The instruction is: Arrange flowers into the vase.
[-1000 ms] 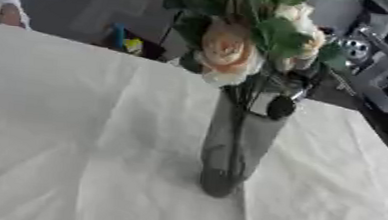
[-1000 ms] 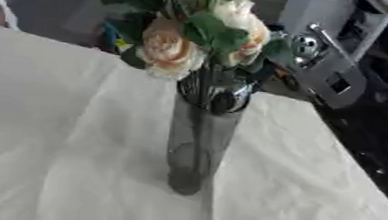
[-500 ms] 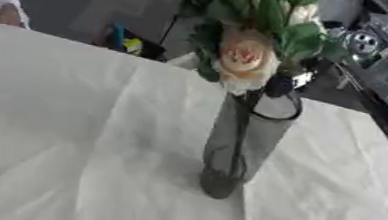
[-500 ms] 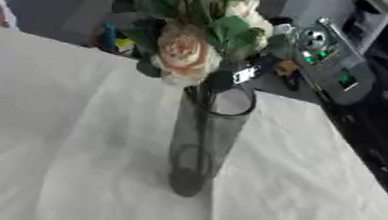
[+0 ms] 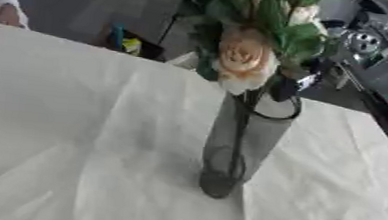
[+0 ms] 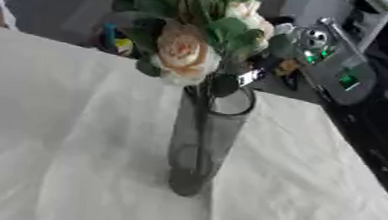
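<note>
A tall dark glass vase [image 5: 243, 141] stands upright on the white tablecloth [image 5: 73, 121]. Over its mouth is a bunch of flowers, with a peach rose [image 5: 242, 56] in front, a pale bloom [image 6: 246, 11] behind and many green leaves [image 5: 284, 24]. Stems show as a dark line running down inside the vase. My right hand [image 5: 285, 87] comes in from the upper right; its black fingers sit at the vase rim under the leaves, curled on the stems. Foliage hides most of the hand. My left hand does not show.
A grey and silver arm segment with a green light [image 6: 341, 69] lies beyond the table at the upper right. A small blue and yellow thing [image 5: 125, 40] sits on the floor past the far edge. The table's right edge runs close to the vase.
The bunch has shifted a little to the right, so the rose now hangs over the vase mouth rather than to its left. The hand stays at the rim.
</note>
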### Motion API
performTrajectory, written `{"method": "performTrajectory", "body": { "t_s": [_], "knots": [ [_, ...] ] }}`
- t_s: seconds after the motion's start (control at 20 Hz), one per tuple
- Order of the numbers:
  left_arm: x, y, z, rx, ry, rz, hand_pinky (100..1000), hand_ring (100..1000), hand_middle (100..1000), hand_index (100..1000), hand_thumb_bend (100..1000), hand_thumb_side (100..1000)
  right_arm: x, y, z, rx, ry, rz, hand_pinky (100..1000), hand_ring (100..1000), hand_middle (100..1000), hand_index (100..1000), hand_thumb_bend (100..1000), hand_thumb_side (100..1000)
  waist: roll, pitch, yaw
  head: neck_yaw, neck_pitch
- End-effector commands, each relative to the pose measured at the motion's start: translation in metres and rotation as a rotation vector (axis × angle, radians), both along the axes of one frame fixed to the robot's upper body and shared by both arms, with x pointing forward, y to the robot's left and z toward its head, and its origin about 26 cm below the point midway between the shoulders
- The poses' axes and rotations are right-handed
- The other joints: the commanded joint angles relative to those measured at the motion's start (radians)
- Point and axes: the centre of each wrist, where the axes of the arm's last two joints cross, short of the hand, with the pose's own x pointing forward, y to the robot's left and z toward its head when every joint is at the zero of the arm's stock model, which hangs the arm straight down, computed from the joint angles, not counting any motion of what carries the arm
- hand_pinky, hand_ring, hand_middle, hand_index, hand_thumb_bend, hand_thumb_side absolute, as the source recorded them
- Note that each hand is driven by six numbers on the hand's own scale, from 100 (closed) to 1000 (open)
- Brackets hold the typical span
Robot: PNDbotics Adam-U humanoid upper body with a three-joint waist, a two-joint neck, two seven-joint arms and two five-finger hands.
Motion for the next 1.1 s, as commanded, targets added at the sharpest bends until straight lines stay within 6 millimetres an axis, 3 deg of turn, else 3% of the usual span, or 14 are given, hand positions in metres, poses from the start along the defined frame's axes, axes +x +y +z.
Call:
{"method": "performTrajectory", "body": {
  "t_s": [0.05, 0.3, 0.35, 0.65, 1.1],
  "knots": [
    [-0.003, 0.0, 0.006, 0.016, -0.024, -0.003, 527, 676, 697, 885, 100, 1000, -0.009, -0.011, 0.015, -0.026, -0.054, -0.021, 1000, 1000, 683, 950, 921, 605, 0.009, -0.031, -0.002, -0.001, -0.007],
    [-0.003, 0.0, 0.006, 0.016, -0.025, -0.004, 527, 676, 697, 885, 100, 1000, -0.01, -0.015, 0.014, -0.034, -0.06, -0.022, 1000, 1000, 683, 950, 921, 605, 0.01, -0.031, -0.001, -0.002, -0.007],
    [-0.003, -0.001, 0.006, 0.012, -0.026, -0.006, 527, 677, 698, 885, 100, 1000, -0.011, -0.016, 0.014, -0.033, -0.06, -0.025, 1000, 1000, 684, 952, 948, 568, 0.013, -0.03, -0.003, 0.001, -0.005],
    [-0.003, 0.0, 0.003, 0.011, -0.026, 0.002, 527, 677, 699, 885, 100, 1000, -0.028, -0.039, 0.019, -0.002, -0.064, -0.041, 1000, 1000, 661, 949, 947, 591, 0.042, -0.023, -0.003, 0.001, 0.001],
    [-0.004, -0.001, 0.001, 0.011, -0.021, -0.005, 526, 677, 700, 885, 100, 1000, -0.034, -0.035, 0.031, 0.063, -0.055, -0.005, 1000, 1000, 640, 957, 960, 636, 0.057, -0.026, -0.001, -0.013, 0.006]
  ]
}}
